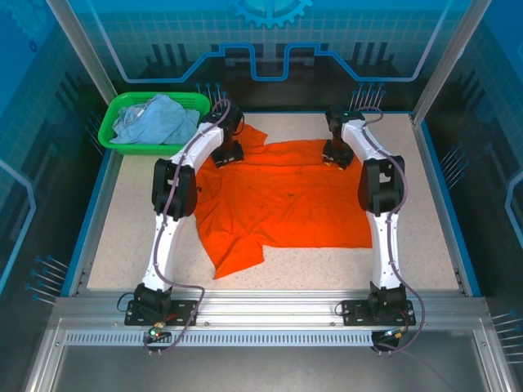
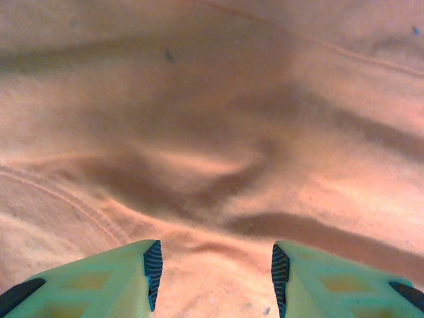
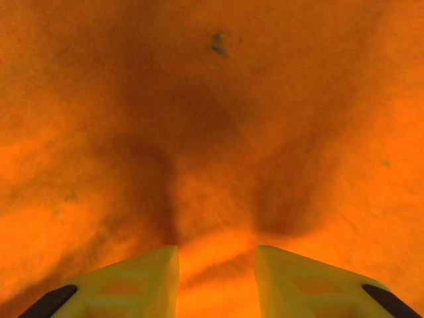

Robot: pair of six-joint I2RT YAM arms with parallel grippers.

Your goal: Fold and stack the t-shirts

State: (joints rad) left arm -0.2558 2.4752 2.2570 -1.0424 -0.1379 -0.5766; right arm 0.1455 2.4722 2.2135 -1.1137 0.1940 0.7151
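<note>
Top cam: fixed high behind my two arm bases (image 1: pixel 155 306), looking down & fwd over the whole speckled beige table (image 1: pixel 122 237). Left wrist cam looks past my left gripper (image 2: pixel 215 265), v. close to the bright orange thin-cloth t-shirt (image 2: pixel 218 132). Right wrist cam, past my right gripper (image 3: pixel 216 265), same closeness. All 3 views share that shirt's far part.

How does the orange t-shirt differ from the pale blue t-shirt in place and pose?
The orange t-shirt lies spread out on the table; the pale blue t-shirt sits bunched in the green basket. The orange one is bright, the blue one pale. Neither is folded yet.
</note>
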